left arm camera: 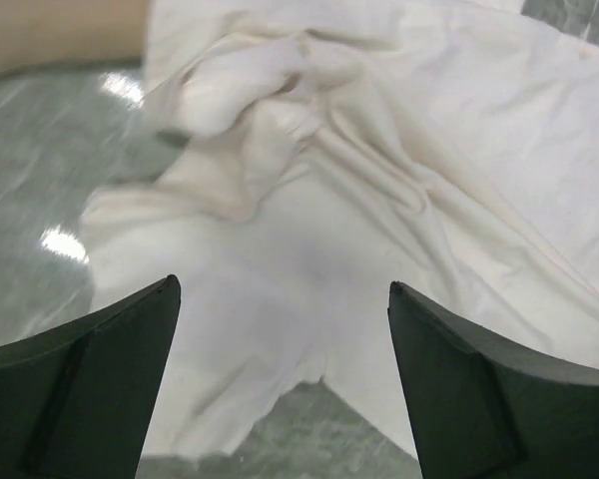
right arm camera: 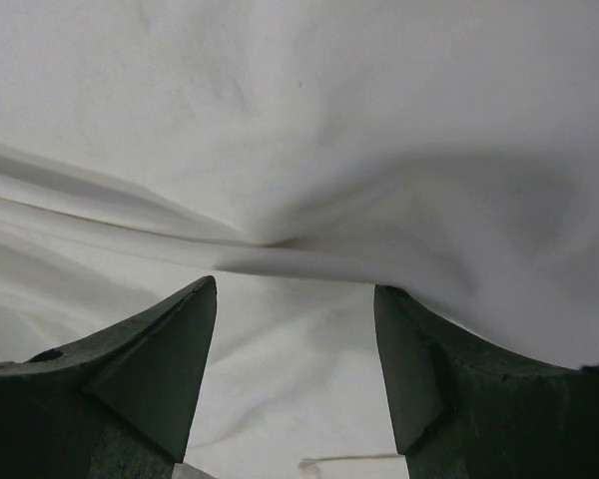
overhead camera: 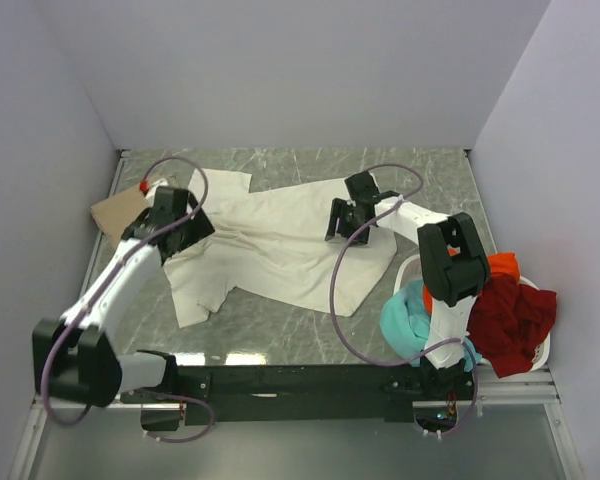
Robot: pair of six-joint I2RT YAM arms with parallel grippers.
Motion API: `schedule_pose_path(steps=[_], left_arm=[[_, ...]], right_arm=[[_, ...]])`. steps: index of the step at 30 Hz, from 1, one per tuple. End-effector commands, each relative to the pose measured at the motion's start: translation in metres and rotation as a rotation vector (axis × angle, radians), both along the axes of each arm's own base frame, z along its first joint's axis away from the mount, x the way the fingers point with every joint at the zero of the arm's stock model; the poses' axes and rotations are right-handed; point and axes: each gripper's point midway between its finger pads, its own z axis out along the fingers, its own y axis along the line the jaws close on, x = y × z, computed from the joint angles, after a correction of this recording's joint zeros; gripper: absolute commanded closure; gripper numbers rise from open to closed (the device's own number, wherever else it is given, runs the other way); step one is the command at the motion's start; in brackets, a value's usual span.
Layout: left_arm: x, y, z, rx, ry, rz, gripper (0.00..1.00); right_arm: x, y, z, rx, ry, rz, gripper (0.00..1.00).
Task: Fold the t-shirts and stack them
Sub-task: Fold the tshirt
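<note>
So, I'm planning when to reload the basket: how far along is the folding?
Early. Done: perhaps the tan shirt, lying flat at the far left. In hand: the cream-white shirt lies rumpled and unfolded, with the left gripper and right gripper open over it, gripping nothing. Left: the teal shirt, orange shirt and dark red shirt sit bunched in the basket.

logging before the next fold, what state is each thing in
cream shirt, unfolded, rumpled on table
tan shirt, flat at far left
teal shirt, bunched over basket rim
red shirt, bunched in basket
orange shirt, bunched in basket
left claw, open, nothing held
right claw, open, nothing held
</note>
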Motion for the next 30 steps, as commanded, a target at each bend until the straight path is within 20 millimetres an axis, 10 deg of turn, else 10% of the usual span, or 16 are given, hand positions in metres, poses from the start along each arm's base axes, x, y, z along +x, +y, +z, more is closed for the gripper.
schedule_pose_path(steps=[1,9,18,30], left_arm=[[-0.043,0.019,-0.033,-0.029,0.044,0.204,0.09],[-0.109,0.025,-0.085,-0.173,0.105,0.445,0.15],[-0.148,0.045,-0.095,-0.213,0.067,0.654,0.27],[-0.160,0.036,-0.103,-0.282,0.120,0.706,0.44]], right_arm=[[0.002,-0.002,0.037,0.027,-0.091,-0.010,0.29],[-0.027,0.039,0.056,0.094,-0.137,0.064,0.29],[-0.051,0.041,0.042,0.111,-0.119,0.063,0.30],[-0.059,0.038,0.041,0.126,-0.123,0.056,0.30]])
